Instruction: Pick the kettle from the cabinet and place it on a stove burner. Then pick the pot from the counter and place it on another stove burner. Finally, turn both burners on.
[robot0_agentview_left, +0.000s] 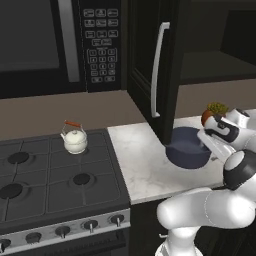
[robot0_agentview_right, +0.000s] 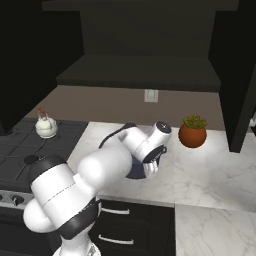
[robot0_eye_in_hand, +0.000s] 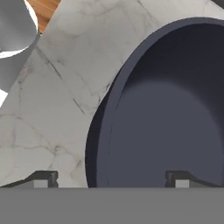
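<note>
Cream-white, the kettle already sits on a far burner, so the pot on the marbled counter, right of the stove, is the step in hand. The gripper hovers spread wide, fingers straddling the pot's near rim; next it should probably lower and pinch that wall.

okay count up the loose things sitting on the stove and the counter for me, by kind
Kettle, on the stove: 1
Pot, on the counter: 1
Potted plant, on the counter: 1
Total: 3
</note>
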